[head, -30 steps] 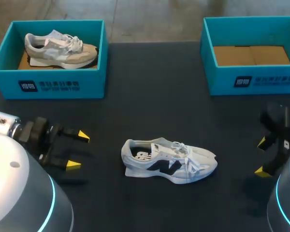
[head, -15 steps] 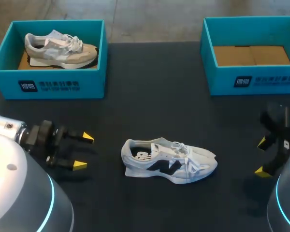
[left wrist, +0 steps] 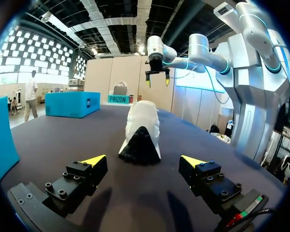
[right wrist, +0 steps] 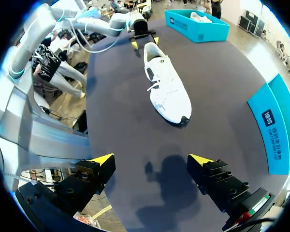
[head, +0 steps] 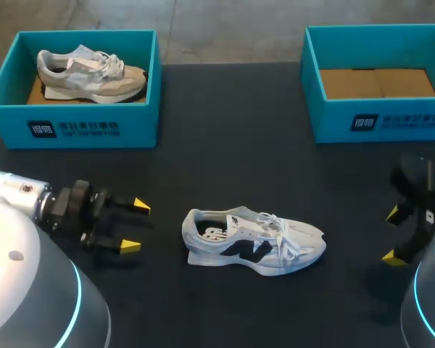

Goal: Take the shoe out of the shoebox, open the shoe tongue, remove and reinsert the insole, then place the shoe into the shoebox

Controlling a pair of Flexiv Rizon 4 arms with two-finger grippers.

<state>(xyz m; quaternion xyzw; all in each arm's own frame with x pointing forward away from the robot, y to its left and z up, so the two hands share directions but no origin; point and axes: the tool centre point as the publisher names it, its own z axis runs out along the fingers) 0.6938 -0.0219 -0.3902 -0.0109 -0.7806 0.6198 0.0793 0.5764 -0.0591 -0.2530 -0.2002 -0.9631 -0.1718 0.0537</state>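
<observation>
So the white sneaker [head: 254, 243] is sitting upright on the dark table [head: 225, 130], roughly mid-table, heel pointing at my left gripper [head: 136, 225] and toe toward my right gripper [head: 393, 235]. My left fingers are spread wide apart, close to the heel but not touching it. Right fingers are apart too, well away from the toe. The left teal shoebox [head: 94, 129] at the back has a beige sneaker [head: 87, 72] lying in it, and the right teal shoebox [head: 377, 119] just shows its cardboard floor
</observation>
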